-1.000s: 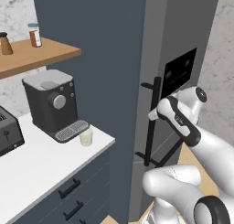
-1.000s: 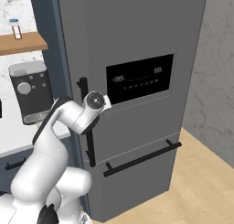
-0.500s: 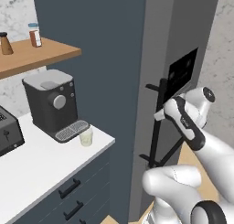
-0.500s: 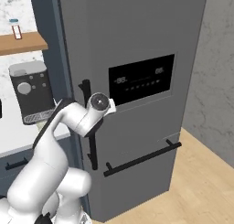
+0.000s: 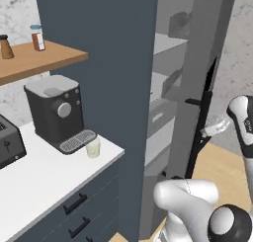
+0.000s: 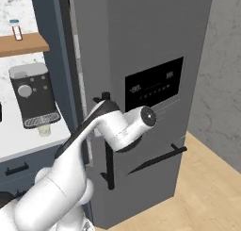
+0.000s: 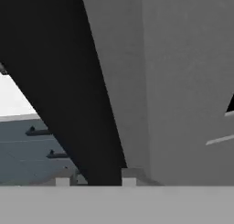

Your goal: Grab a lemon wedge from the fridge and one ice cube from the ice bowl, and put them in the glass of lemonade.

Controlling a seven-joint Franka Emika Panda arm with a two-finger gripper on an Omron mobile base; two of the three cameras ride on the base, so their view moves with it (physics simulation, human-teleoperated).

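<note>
The fridge (image 5: pixel 197 63) door stands partly open with my hand (image 7: pixel 93 179) clasped around its black handle (image 7: pixel 59 95), glass (image 5: pixel 92 147) waiting on the table (image 5: pixel 44 181); I judge the fingers could slip off mid-swing.

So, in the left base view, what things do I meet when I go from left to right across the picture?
Toaster → coffee machine → glass of lemonade → fridge shelves → opened fridge door with its black handle → the arm's white wrist.
</note>
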